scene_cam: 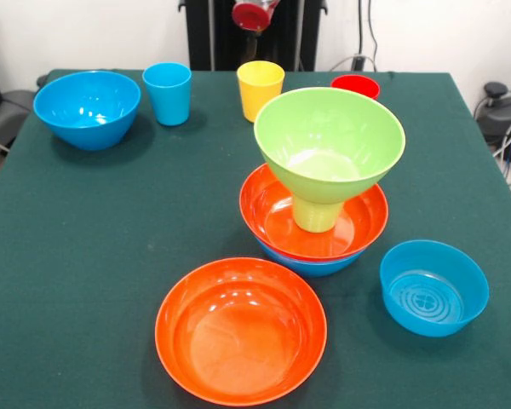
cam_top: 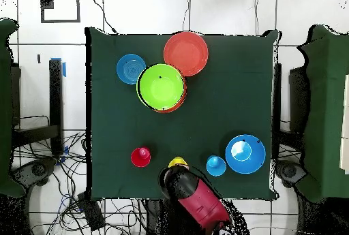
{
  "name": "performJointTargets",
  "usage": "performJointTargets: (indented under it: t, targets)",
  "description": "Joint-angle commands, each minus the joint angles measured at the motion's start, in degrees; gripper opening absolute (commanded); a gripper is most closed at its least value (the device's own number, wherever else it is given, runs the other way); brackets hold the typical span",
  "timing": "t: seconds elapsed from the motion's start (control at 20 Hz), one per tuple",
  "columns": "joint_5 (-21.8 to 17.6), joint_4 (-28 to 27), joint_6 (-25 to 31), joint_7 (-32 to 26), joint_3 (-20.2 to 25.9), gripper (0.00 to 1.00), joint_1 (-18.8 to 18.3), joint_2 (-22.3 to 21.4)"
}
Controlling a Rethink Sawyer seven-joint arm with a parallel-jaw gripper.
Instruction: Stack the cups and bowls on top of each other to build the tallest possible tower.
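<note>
The tower (scene_cam: 324, 200) stands blue bowl, orange bowl, green cup, green bowl; beyond it, the yellow cup (scene_cam: 260, 89). Gripper (scene_cam: 254, 19) state: cannot tell.

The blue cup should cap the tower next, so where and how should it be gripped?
Grip the blue cup at its rim, coming straight down from above. It stands upright, mouth up, with clear cloth between the blue bowl and the yellow cup, so one wall can be pinched without bumping either.
</note>
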Motion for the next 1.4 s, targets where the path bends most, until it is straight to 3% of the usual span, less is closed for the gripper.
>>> performJointTargets:
  t: [0.05,0.85,1.4]
  targets:
    - [-2.8,2.8,-8.2,4.3,10.1,1.00,-2.7,5.2]
    - [-5.4,3.5,-12.1,5.2,12.5,1.00,-4.6,8.3]
    - [-6.8,1.7,-12.1,5.3,10.9,1.00,-2.0,10.4]
